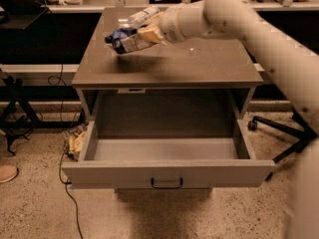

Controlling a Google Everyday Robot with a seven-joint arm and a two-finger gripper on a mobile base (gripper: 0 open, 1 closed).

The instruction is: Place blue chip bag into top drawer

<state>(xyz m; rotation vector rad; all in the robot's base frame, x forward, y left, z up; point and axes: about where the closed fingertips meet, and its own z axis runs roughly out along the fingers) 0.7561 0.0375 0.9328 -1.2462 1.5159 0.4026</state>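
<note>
The blue chip bag (124, 40) is a crumpled dark-blue foil bag with a white panel. It hangs in my gripper (142, 35), lifted a little above the cabinet's grey-brown top, over its left rear part. The gripper's tan fingers are shut on the bag's right end. My white arm reaches in from the right. The top drawer (167, 175) is pulled fully open below, wide and shallow, with a small dark handle at the centre of its front panel. Its inside shows nothing in it.
A clear plastic water bottle (143, 16) lies on the cabinet top (199, 59) just behind the gripper. An office chair base (279, 133) stands to the right. Cables and a crumpled bag (74, 142) lie on the floor at left. Dark desks line the back.
</note>
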